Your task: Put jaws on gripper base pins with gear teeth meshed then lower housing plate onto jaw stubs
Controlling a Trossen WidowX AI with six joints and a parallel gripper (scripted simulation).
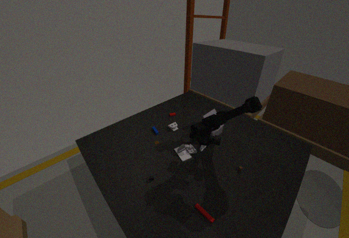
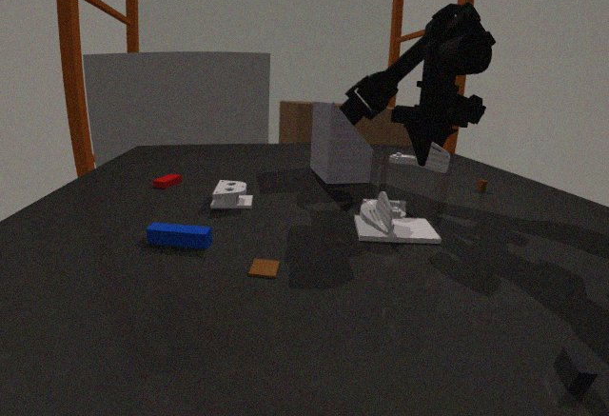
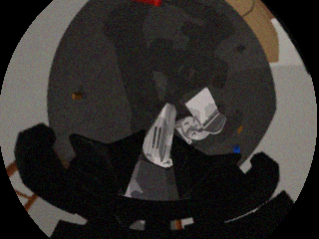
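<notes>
The gripper base, a white plate [image 1: 185, 156] [image 2: 418, 232] [image 3: 200, 102], lies on the dark table. One light jaw [image 2: 375, 214] [image 3: 215, 124] stands at its pin end, tip raised; whether it is fully seated, I cannot tell. My gripper [image 2: 423, 158] [image 3: 158, 134] is shut on the second light jaw [image 1: 218, 130] [image 2: 439, 157] [image 3: 160, 139]. It holds this jaw above the table, beside and above the base, not touching it. In the exterior view its toothed end points left. The white housing plate [image 1: 173, 126] [image 2: 229, 193] with two holes rests on the table, apart from the base.
A blue bar [image 1: 155, 130] [image 2: 179, 235], a short red block [image 1: 172, 114] [image 2: 167, 181] and an orange tile [image 1: 156, 142] [image 2: 265, 267] lie near the housing plate. A tall grey wedge [image 2: 339, 150] stands behind the base. A long red bar [image 1: 204, 213] and a black block [image 2: 574, 374] lie farther off.
</notes>
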